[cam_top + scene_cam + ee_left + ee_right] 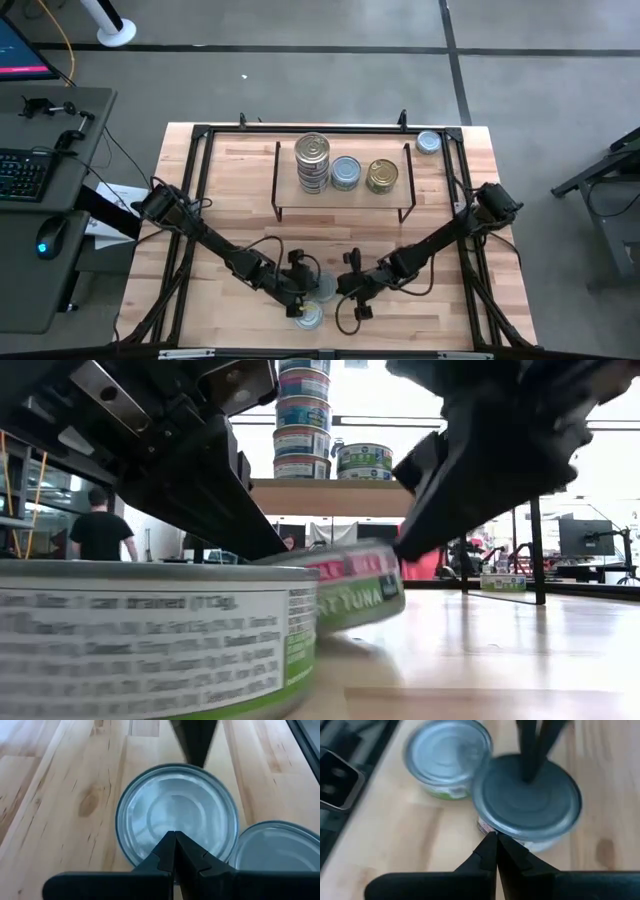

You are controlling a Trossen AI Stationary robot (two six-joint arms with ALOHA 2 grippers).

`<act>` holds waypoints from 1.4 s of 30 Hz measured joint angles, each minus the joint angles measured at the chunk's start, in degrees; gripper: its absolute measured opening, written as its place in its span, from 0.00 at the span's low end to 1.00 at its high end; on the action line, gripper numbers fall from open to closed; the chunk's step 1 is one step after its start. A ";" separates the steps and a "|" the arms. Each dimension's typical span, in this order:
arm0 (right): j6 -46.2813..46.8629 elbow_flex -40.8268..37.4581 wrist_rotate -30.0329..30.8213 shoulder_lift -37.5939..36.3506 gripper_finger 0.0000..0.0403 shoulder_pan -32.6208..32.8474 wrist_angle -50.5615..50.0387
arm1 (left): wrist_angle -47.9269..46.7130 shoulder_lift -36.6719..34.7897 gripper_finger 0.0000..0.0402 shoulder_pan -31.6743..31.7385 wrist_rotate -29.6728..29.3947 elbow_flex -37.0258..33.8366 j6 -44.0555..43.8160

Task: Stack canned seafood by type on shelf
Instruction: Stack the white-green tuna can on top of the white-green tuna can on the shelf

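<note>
Lying at the near edge of the bench [230, 200], two tins sit side by side; one tin [322, 288] rests between both pincers, the second tin [309, 316] just beside it, nearer the edge; the low view shows the first tin tilted, one side lifted off the wood. Left pincer [303, 287] stands at one side of that tin, fingers pressed together with no gap, nothing between them; right pincer [345, 288] stands at the opposite side, likewise closed on nothing, tips at the rim. Farther back, the shelf [340, 197] carries a stack of tins [312, 163], a blue-silver tin [346, 173] and a gold tin [381, 177] abreast; one lone tin [428, 142] sits at the far right corner of the bench.
</note>
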 joint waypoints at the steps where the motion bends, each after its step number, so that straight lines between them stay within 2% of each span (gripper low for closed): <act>1: -0.12 0.59 0.02 0.00 0.00 0.22 -0.32 | 0.04 0.00 0.00 -0.15 -0.07 0.00 0.01; 16: -1.60 4.70 2.21 -0.15 0.00 0.94 -3.07 | -0.67 -1.36 0.00 -1.46 0.17 -0.21 1.41; 20: -0.81 4.70 1.90 -0.15 0.00 0.94 -6.92 | -3.18 -3.91 0.00 -1.49 -0.55 -0.35 4.44; 27: 0.99 4.64 1.77 -0.15 0.00 0.86 -12.32 | -9.84 -6.52 0.00 -2.44 -1.75 -0.31 4.52; 35: 2.14 4.60 0.84 1.58 0.00 -0.15 -11.76 | -8.71 -4.74 0.00 -3.10 -2.88 -0.24 4.29; 42: 2.28 4.55 -1.24 4.81 0.00 -1.07 -5.89 | -8.74 -3.83 0.00 -3.10 -3.79 -0.13 4.61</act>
